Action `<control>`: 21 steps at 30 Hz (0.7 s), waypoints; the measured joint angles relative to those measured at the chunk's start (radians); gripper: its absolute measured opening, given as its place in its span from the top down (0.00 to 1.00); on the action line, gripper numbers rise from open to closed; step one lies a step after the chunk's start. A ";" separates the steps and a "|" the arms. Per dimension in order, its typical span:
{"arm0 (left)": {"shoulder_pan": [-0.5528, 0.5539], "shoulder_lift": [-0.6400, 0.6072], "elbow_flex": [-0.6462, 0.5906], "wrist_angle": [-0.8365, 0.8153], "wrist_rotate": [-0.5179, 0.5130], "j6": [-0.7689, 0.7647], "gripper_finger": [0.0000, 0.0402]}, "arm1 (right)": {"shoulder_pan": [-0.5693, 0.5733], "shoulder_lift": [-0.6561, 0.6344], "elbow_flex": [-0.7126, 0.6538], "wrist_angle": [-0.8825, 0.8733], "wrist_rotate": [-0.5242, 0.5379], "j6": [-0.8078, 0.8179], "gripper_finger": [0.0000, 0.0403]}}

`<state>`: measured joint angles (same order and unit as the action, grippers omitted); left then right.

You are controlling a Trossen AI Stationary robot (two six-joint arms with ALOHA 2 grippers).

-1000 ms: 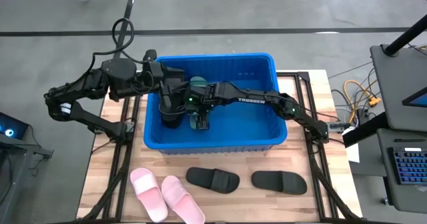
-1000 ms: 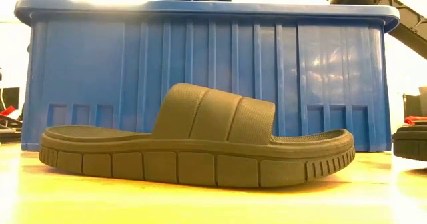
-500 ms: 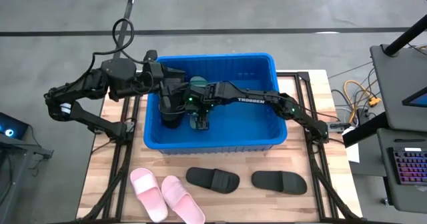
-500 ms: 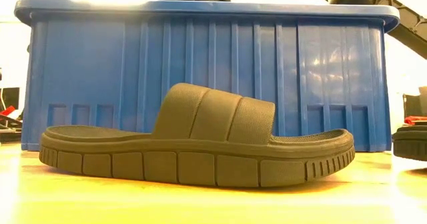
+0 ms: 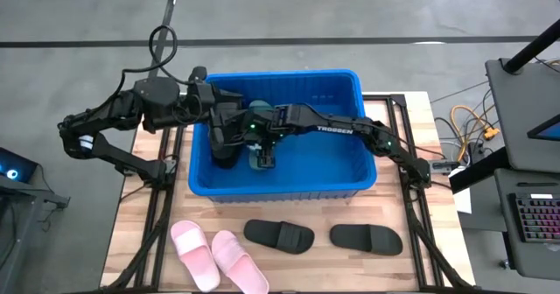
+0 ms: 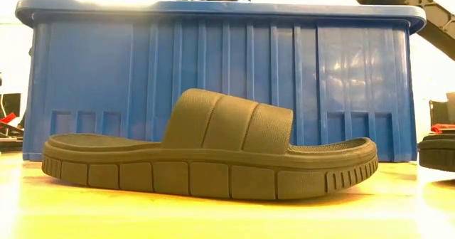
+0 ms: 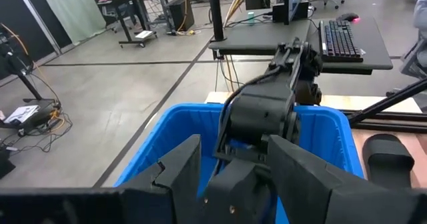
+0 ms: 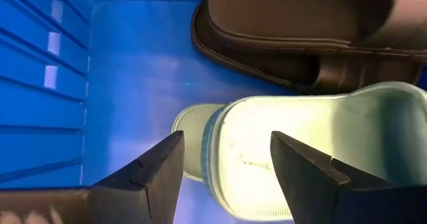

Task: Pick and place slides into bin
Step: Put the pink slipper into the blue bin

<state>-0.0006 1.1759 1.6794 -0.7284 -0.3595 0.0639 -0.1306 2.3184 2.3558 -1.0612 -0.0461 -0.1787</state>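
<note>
Slides in the bin (image 5: 350,176), pale one (image 8: 293,151) beside a dark one (image 8: 293,31) only the right wrist view shows, right gripper (image 8: 223,174) released above it, left gripper (image 7: 230,167) spread too, dark slide (image 6: 206,153) lengthwise along the bin's left end wall.

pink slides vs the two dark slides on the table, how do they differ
Colour: the pink slides are light pink, the dark slides near black. Spacing: the pink slides lie touching side by side, while the dark slides sit apart, the second off to the right. Pose: the pink slides angle diagonally; the dark slides lie roughly parallel to the blue bin's front wall. Shared: all four rest on the wooden table, outside the bin.
</note>
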 joint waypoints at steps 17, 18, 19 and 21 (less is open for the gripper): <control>-0.002 -0.027 -0.002 -0.216 0.021 -0.080 0.60 | 0.076 -0.167 0.000 -0.267 0.142 0.146 0.47; -0.003 -0.030 -0.002 -0.238 0.022 -0.082 0.60 | 0.083 -0.179 0.000 -0.286 0.155 0.161 0.47; -0.003 -0.032 -0.002 -0.265 0.022 -0.083 0.60 | 0.090 -0.191 0.000 -0.305 0.163 0.178 0.47; -0.003 -0.034 -0.002 -0.303 0.022 -0.084 0.60 | 0.106 -0.214 0.000 -0.341 0.181 0.211 0.47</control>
<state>-0.0032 1.1419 1.6775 -1.0317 -0.3374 -0.0197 -0.0249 2.1049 2.3562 -1.4020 0.1354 0.0325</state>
